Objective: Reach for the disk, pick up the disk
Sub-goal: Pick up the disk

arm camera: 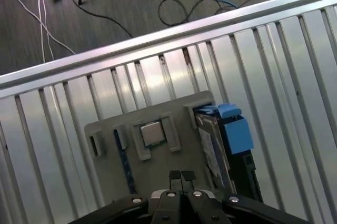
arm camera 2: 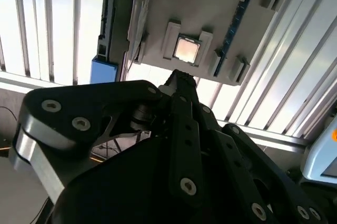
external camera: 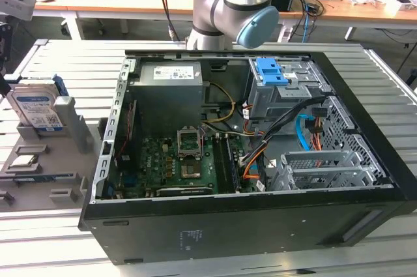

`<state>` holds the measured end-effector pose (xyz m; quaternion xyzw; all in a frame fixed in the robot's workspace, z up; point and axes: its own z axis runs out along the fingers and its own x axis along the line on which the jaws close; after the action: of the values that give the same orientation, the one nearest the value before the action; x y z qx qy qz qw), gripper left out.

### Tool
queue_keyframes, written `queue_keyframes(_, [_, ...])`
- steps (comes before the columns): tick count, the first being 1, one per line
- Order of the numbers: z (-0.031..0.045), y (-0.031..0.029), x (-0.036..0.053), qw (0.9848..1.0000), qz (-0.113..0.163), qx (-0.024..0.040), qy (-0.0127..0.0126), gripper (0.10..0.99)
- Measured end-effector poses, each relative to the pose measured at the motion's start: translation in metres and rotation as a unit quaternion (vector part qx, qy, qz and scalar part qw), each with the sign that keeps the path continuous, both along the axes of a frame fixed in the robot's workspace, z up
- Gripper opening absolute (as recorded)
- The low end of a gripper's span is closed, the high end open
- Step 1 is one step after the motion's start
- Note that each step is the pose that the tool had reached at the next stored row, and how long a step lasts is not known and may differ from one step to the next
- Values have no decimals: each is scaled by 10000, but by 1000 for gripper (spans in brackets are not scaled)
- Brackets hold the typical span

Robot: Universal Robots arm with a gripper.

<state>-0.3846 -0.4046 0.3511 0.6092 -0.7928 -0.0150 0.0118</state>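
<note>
REMOTE RIG: My claw point(arm camera: 181, 177) hangs closed and empty over the grey holder point(arm camera: 168, 109) on the slatted surface point(arm camera: 295, 66), its fingertips pressed together in the first wrist view. The disk point(arm camera: 212, 153) stands on edge in a slot at the holder's end, its blue rail point(arm camera: 237, 132) showing. In the exterior view the holder sits to the left of the open computer case point(external camera: 260, 225). The claw's tips sit over the chip point(arm camera: 152, 133) in its pocket, and the disk lies just beside that pocket, off to one side of the claw. The disk's long axis runs roughly along my line of sight. I judge the offset to be sideways, across its thin dimension, not along its length.
</note>
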Motion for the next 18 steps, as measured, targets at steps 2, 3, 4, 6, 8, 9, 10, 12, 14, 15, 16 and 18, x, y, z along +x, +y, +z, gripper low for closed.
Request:
queue_keyframes(2, [0, 0, 0, 9998, 199, 0, 0, 102])
queue_keyframes(3, [0, 0, 0, 9995, 315, 0, 0, 102])
queue_keyframes(4, [0, 0, 0, 9991, 426, 0, 0, 102])
queue_keyframes(6, [0, 0, 0, 9982, 605, 0, 0, 102])
queue_keyframes(8, [0, 0, 0, 9969, 790, 0, 0, 102])
queue_keyframes(9, [0, 0, 0, 9966, 829, 0, 0, 102])
queue_keyframes(10, [0, 0, 0, 9965, 832, 0, 0, 102])
queue_keyframes(12, [0, 0, 0, 9965, 842, 0, 0, 102])
queue_keyframes(14, [-1, 0, 0, 9950, 1003, 1, 0, 102])
queue_keyframes(15, [-1, 0, 0, 9930, 1179, 1, -1, 102])
queue_keyframes(16, [0, 0, 0, 9906, 1367, 1, 0, 102])
queue_keyframes(18, [0, 0, 0, 9893, 1460, 1, 0, 102])
